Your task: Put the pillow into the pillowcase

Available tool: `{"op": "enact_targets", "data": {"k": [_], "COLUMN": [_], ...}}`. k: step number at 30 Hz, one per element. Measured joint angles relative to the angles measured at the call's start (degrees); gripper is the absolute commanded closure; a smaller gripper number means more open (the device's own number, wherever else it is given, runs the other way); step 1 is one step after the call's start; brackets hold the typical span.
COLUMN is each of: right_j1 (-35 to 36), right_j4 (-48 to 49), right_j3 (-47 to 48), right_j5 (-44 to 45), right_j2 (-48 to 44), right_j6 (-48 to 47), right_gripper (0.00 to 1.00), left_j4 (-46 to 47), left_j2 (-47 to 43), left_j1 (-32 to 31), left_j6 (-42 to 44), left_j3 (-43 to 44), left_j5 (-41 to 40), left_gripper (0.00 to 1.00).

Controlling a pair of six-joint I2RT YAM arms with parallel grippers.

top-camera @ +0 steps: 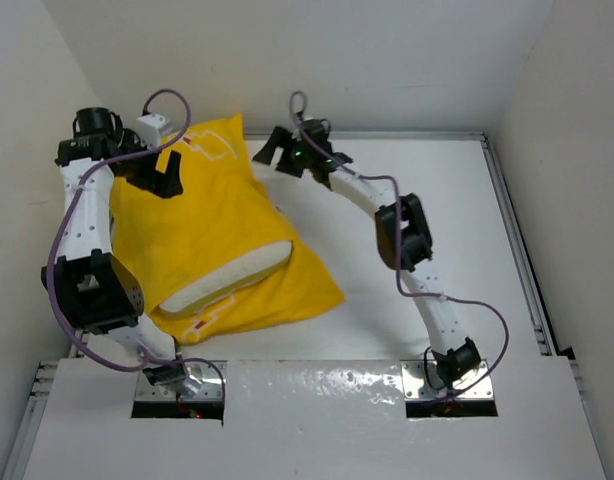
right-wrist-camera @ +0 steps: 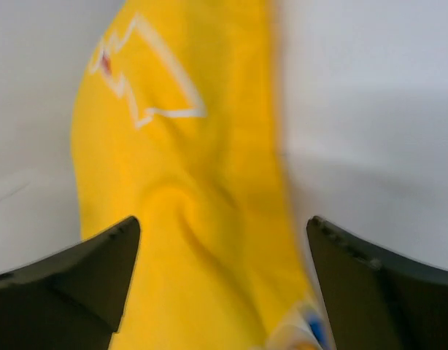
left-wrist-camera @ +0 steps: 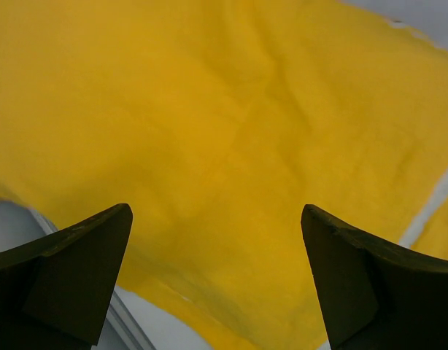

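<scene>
Pillow (top-camera: 234,270): lay on the left-centre of the white table (top-camera: 447,200), most of it inside the pillowcase (top-camera: 192,225). Only one cream-white quilted edge showed, at the case's near-right opening.

Pillowcase: bright yellow thin fabric, bulging over the pillow. A loose flat flap spread near and right of the exposed edge, and its free corner reached toward the near right.

Left gripper (top-camera: 160,172): hung over the far-left part of the case, fingers spread wide, with nothing between them. The wrist view showed mostly yellow cloth below.

Right gripper (top-camera: 272,155): stood at the far-right corner of the case, jaws apart, a raised fold of yellow fabric lying in line between them. Contact with the cloth could not be made out.

Left arm (top-camera: 87,215): lay along the left edge of the case and covered part of it.

Purple cables (top-camera: 55,250): looped along both arms.

White panel (top-camera: 317,400): ran across the near edge, around the arm bases.

Hidden or unclear: the pillow's full outline, edge band and logo were covered by fabric. The right wrist view was blurred. It showed a white zigzag outline (right-wrist-camera: 147,87) with a small red mark, and a blue scrap of print cut off at the bottom edge.
</scene>
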Motion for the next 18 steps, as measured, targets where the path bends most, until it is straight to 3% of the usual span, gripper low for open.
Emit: {"op": "enact_targets", "data": {"k": [2,4,9,13,18], "right_j1": [-4.2,-8.3,-13.0,-7.0,4.0], "right_j4": [6.1,6.3,7.5,10.9,6.4], "right_j3": [-12.2,-23.9,-36.6,-55.2,-70.3], "right_j5": [2.8,6.1,12.7,15.5,21.4], "right_j2": [-8.6,-19.7,-41.6,-60.1,-62.1], "right_j6": [1.3,-0.9,-8.3,-12.4,-17.0], "right_gripper": [0.01,0.01,0.01,0.01,0.01], "left_j4": [-0.2,-0.2,-0.6,-1.7,-1.6], "left_j2": [0.0,0.0,2.1,5.3,4.6], "left_j1": [-1.6,-4.0,-12.9,-19.5,-29.3], "left_j6": [0.7,1.4,3.7,5.6,5.7], "left_j3": [4.5,7.0,5.2,-3.2,-13.6], "left_j5": [1.6,2.8,2.6,-1.7,-9.7], "left_gripper": [0.00,0.00,0.00,0.00,0.00]}}
